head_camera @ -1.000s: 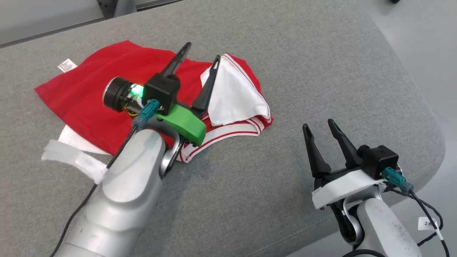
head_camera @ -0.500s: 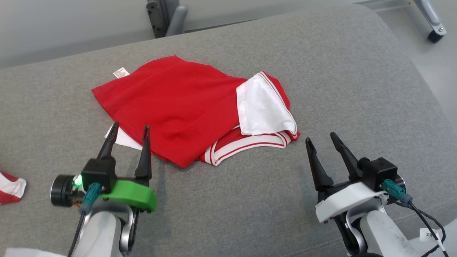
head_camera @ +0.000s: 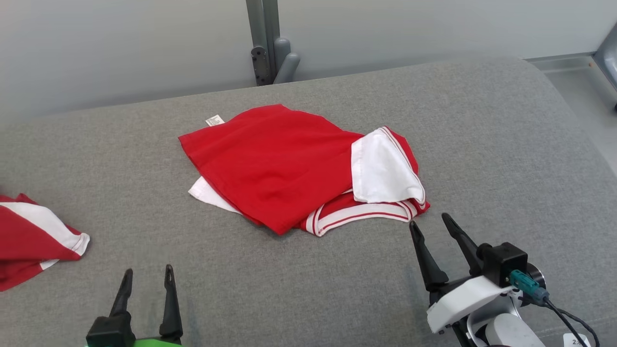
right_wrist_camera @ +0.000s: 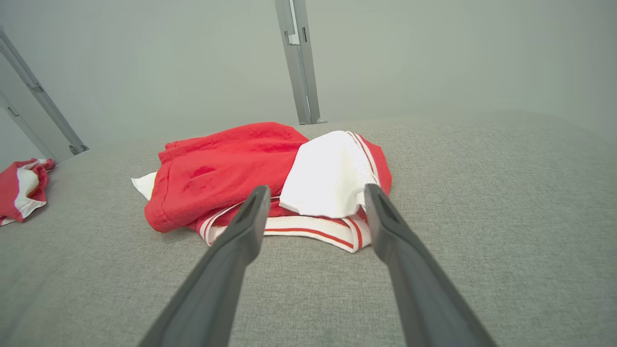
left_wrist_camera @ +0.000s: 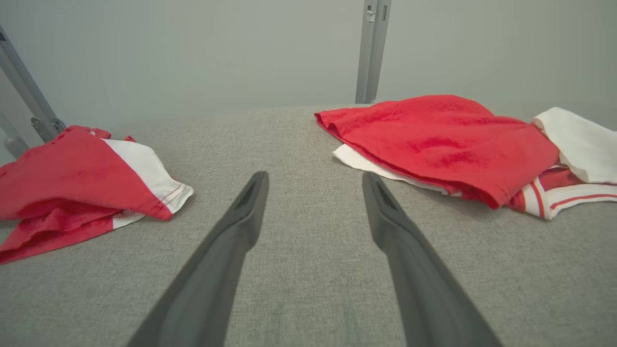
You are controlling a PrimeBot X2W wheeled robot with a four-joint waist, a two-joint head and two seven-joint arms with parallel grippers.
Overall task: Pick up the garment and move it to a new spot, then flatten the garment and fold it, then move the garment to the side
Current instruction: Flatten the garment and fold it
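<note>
The garment (head_camera: pixel 274 164) is red with white, red-striped trim and lies folded in the middle of the grey cushioned surface (head_camera: pixel 308 289), a white panel turned up at its right end. My left gripper (head_camera: pixel 148 270) sits near the front edge, well short of the garment and to its left, open and empty. In the left wrist view the garment (left_wrist_camera: pixel 434 140) lies ahead to the right of the open left gripper (left_wrist_camera: pixel 314 178). My right gripper (head_camera: pixel 429 220) is open just in front of the garment's right corner. The right wrist view shows the garment (right_wrist_camera: pixel 226 164) close ahead of the right gripper (right_wrist_camera: pixel 314 190).
A second red and white garment (head_camera: pixel 33 236) lies bunched at the far left of the surface. A grey metal post (head_camera: pixel 265 43) stands behind the back edge against a pale wall. The surface rounds off at the right, with floor (head_camera: pixel 588 96) beyond.
My left gripper has pulled back off the garment toward the front left edge, empty. The head camera has tilted up, shifting the whole picture. The right gripper has moved a little closer to the garment.
</note>
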